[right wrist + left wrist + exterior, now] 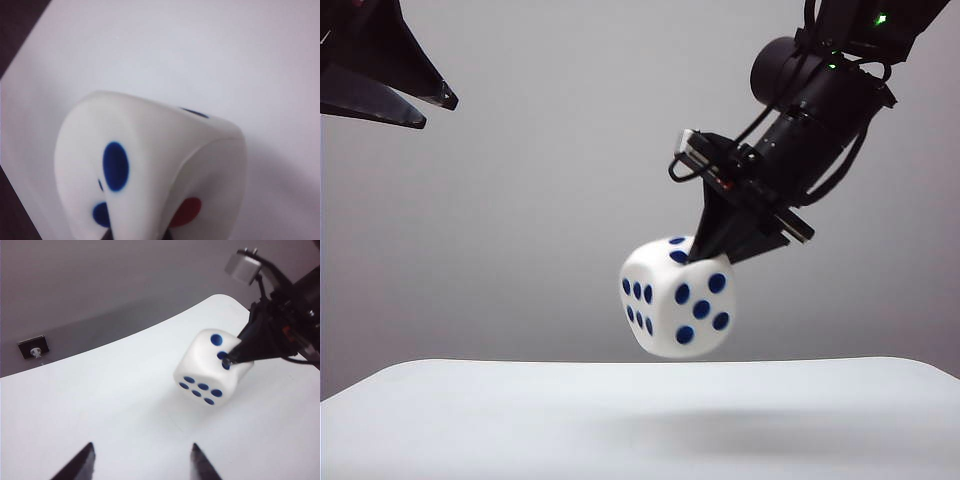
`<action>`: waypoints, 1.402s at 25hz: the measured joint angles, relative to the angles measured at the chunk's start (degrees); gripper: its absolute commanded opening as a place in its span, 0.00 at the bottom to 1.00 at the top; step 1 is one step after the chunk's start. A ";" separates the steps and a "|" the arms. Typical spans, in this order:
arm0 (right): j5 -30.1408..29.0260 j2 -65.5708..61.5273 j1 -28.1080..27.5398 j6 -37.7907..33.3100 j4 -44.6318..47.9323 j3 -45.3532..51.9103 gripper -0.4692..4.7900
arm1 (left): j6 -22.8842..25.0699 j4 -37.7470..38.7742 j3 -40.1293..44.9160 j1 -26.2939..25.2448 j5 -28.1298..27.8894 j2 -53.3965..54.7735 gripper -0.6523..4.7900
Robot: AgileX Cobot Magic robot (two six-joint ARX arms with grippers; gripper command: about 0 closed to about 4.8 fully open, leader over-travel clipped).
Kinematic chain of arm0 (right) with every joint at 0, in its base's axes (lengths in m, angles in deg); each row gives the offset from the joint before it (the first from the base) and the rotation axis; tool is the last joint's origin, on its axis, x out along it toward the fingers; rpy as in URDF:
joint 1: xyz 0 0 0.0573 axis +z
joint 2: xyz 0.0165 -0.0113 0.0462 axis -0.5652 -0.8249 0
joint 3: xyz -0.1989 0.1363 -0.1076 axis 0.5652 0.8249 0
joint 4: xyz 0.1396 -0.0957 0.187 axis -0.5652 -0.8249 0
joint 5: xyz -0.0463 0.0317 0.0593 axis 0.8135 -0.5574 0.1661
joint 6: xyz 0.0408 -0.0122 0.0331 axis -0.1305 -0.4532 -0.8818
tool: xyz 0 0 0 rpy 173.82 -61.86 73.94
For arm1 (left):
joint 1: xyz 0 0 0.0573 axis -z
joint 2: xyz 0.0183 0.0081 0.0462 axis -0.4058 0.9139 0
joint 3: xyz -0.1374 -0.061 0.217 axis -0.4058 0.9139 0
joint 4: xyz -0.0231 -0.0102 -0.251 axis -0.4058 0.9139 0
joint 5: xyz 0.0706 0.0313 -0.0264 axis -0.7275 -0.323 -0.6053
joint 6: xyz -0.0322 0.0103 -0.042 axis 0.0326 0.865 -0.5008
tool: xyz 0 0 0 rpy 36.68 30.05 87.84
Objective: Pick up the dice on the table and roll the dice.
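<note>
The dice (678, 300) is a large white cube with dark blue pips, hanging tilted in the air above the white table (620, 420). My right gripper (705, 250) comes down from the upper right and is shut on the cube's top edge, pinching it. In the right wrist view the dice (150, 165) fills the frame, squeezed between the dark tips of the right gripper (140, 236), with one red pip showing. My left gripper (435, 110) is high at the upper left, well away from the cube. In its own view the left gripper (142, 447) is open and empty, looking at the dice (207, 372).
A grey wall stands behind the table's rounded far edge (150, 330). A small dark plate (33, 346) is fixed beyond that edge. A soft shadow lies on the tabletop under the cube.
</note>
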 measured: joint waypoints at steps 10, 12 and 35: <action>0.48 13.27 -0.24 0.76 -5.03 -7.34 0.68 | 0.00 -0.09 0.00 0.00 -0.02 0.00 0.56; 0.31 17.22 -0.22 0.96 -6.40 -10.27 0.98 | 0.00 -0.44 0.00 0.00 0.11 0.00 0.56; 20.61 28.24 -0.24 5.68 -36.28 -1.09 1.00 | 0.37 2.16 0.00 0.00 10.78 0.00 0.42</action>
